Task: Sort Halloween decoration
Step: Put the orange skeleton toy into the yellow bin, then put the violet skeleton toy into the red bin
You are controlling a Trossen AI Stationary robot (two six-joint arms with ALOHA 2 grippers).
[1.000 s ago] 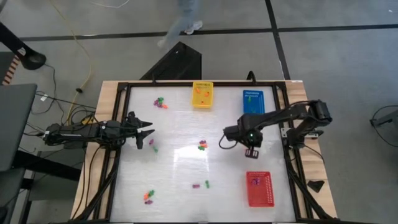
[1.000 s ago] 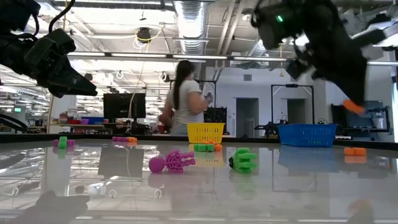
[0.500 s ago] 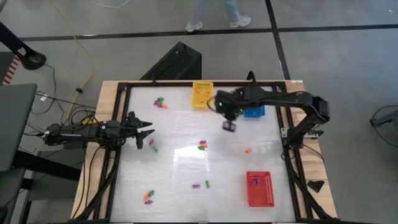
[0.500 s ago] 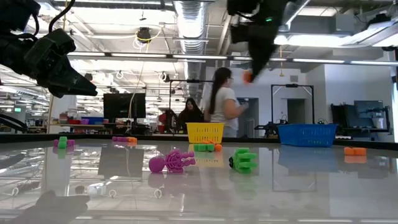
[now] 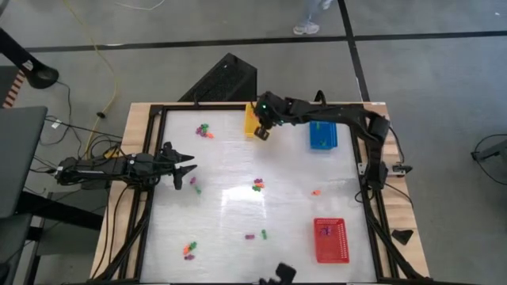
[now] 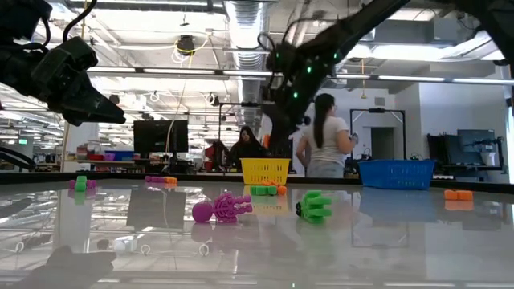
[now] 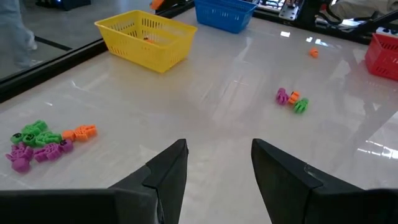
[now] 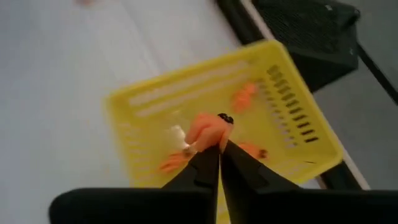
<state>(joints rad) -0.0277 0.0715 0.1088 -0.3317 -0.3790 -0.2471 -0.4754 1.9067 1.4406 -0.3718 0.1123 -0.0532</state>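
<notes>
The Halloween decoration lies in small clumps of orange, green and purple trinkets: one mid-table (image 5: pixel 258 186), one far left (image 5: pixel 204 129), one near left (image 5: pixel 188 250). My right gripper (image 5: pixel 264 131) hangs over the yellow basket (image 5: pixel 249 123), shut on an orange trinket (image 8: pixel 208 129). More orange trinkets (image 8: pixel 244 97) lie on the basket's floor. My left gripper (image 5: pixel 186 168) waits open at the table's left side, with nothing between its fingers (image 7: pixel 217 168). My right gripper pinches the orange trinket's lower end (image 8: pixel 214 138) between the free ends of its two fingers. The fingers slant down at it from above. The trinket sticks out past the fingertips, lifted clear above the inside of the yellow basket (image 8: pixel 298 124).
A blue basket (image 5: pixel 322 132) stands at the far edge, right of the yellow one, and a red basket (image 5: pixel 330 239) at the near right. A single orange trinket (image 5: pixel 316 191) lies between them. A person (image 6: pixel 325 136) stands beyond the far edge.
My right gripper has swung from the table's right middle toward the far edge and to the left, carrying the orange trinket over the yellow basket. It has turned from slanting one way to slanting another.
</notes>
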